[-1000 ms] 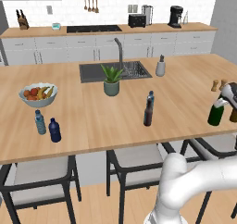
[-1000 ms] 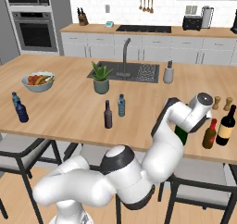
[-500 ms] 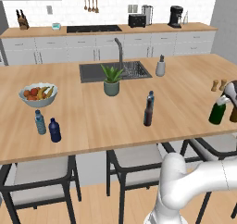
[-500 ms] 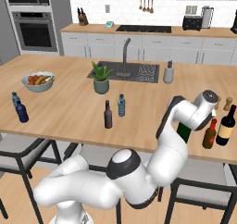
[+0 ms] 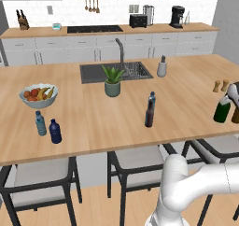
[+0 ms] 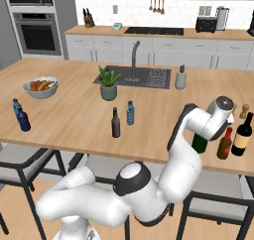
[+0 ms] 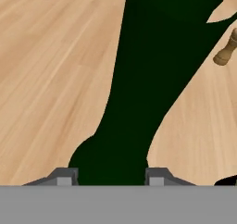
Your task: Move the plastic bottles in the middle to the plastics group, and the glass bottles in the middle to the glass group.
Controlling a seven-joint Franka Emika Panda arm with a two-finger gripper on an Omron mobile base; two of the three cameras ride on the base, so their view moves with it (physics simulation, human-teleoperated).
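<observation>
While the green wine bottle (image 6: 200, 143) is being held upright at the lower right of the right base view, its dark green glass is reading almost black in the hand view, where its neck is sitting between the two finger tips (image 7: 65, 177) of the gripper (image 7: 107, 177); the jaws are closed narrowly on that neck. It is being carried just above the worktop (image 6: 74, 110) near the front edge, just beside an amber-brown bottle (image 6: 224, 144) and a dark bottle (image 6: 243, 135). At mid-frame, the slim brown bottle (image 6: 115, 123) and the pale-blue water bottle (image 6: 130, 113) are standing close together, with bare wood lying open around them. At the left edge, two small blue bottles (image 6: 20, 116) are standing near a bowl (image 6: 41, 87) that is holding fruit.
</observation>
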